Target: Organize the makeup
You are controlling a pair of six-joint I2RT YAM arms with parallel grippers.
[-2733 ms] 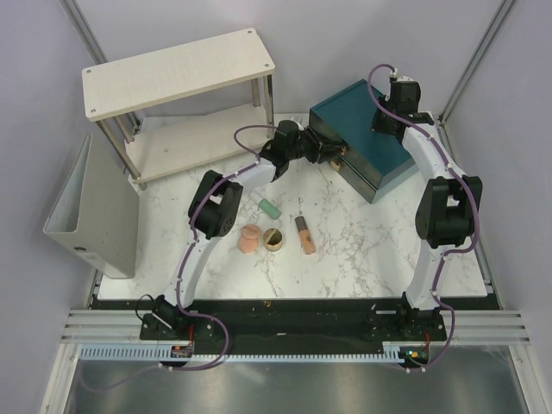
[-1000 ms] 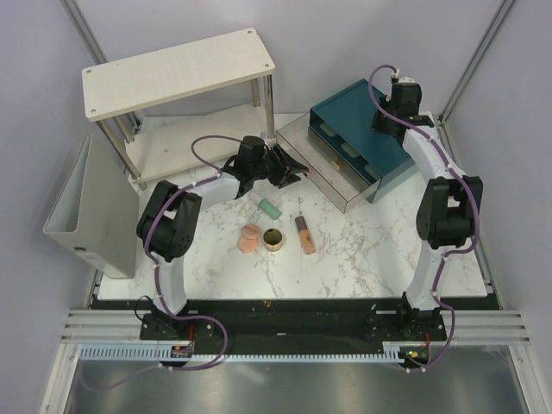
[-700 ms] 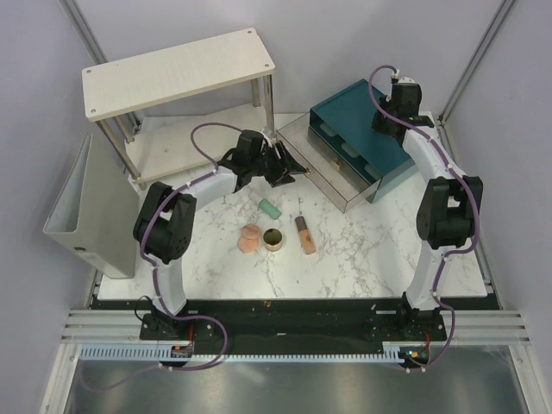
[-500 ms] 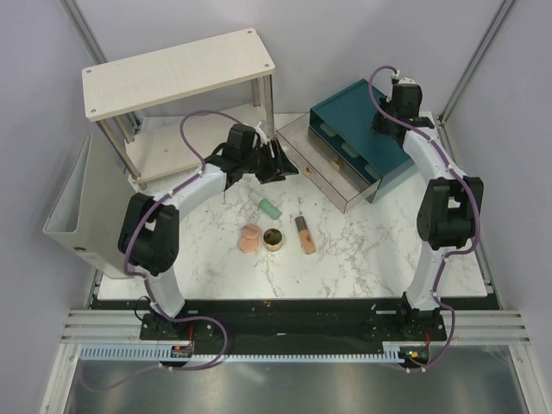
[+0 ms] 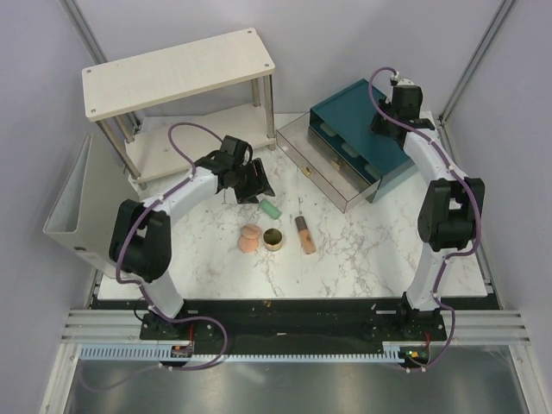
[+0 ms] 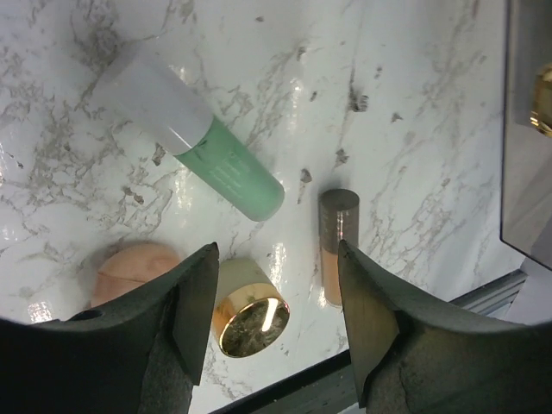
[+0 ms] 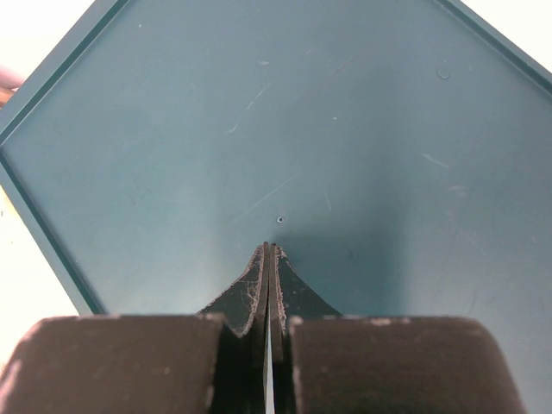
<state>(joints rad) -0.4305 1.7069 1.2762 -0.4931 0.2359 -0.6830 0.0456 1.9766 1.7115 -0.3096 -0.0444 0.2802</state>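
The makeup lies in a loose group on the marble table: a mint-green tube [image 5: 271,209] [image 6: 227,168] with a pale cap, a peach-pink sponge [image 5: 249,238] [image 6: 129,269], a gold-rimmed pot [image 5: 273,239] [image 6: 250,312] and a peach tube with a dark cap [image 5: 304,235] [image 6: 335,241]. My left gripper [image 5: 256,186] [image 6: 276,259] hovers open just behind the mint tube, with nothing between its fingers. My right gripper [image 5: 387,121] [image 7: 270,252] is shut, its tips resting against the top of the teal box [image 5: 358,121] [image 7: 259,129].
The teal box's clear drawer [image 5: 323,168] [image 6: 528,129] stands pulled out toward the table's middle. A white two-level shelf [image 5: 177,73] is at the back left. A grey bin [image 5: 86,211] leans at the left edge.
The left gripper pulled the drawer out, let go, then swung left and nearer to hang over the makeup with its jaws wider. The right arm has stayed on the box.
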